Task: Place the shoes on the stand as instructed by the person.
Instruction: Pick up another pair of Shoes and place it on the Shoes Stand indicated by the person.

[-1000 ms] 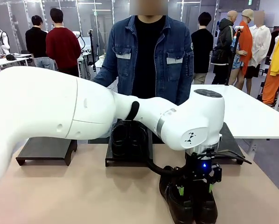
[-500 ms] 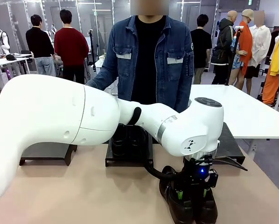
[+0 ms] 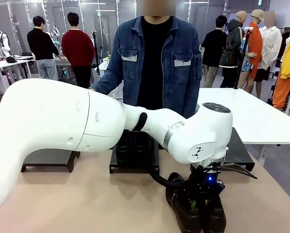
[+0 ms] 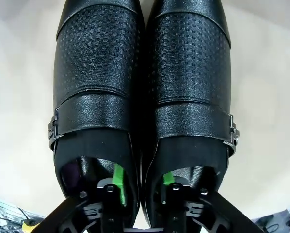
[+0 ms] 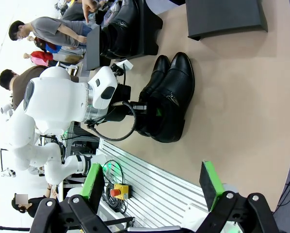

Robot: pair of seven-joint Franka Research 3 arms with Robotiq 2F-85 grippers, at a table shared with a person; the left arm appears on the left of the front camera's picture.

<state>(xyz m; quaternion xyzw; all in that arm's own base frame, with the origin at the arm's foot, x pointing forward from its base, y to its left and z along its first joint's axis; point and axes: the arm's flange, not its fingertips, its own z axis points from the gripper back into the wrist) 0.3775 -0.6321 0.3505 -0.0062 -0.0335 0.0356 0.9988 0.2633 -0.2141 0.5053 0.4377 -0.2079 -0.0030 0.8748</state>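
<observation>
1. Shoes [image 3: 196, 211]: a black pair sits side by side on the tan worktop [image 3: 87, 199], directly under the left end effector [image 3: 199, 204], with the toes pointing away from the robot's side.
2. To the far left of that end effector, a low dark stand [image 3: 50, 159] rests on the worktop with its top bare.
3. Just beyond and to the left of the left end effector, a middle stand [image 3: 134, 162] carries a second black pair [image 3: 134, 145].
4. The left end effector reaches down into the shoe openings; in the left wrist view one green-padded finger [image 4: 118, 177] is inside each shoe, and the two are pressed together, pinching the adjoining inner walls of the pair.
5. Beyond the left end effector, across the worktop, the person [image 3: 154, 58] in a denim jacket stands facing the robot.
6. To its right, another dark stand [image 3: 239, 148] is partly hidden behind the white arm.
7. The right end effector [image 5: 150, 187] hangs with its fingers spread wide and nothing between them, well apart from the shoes.
</observation>
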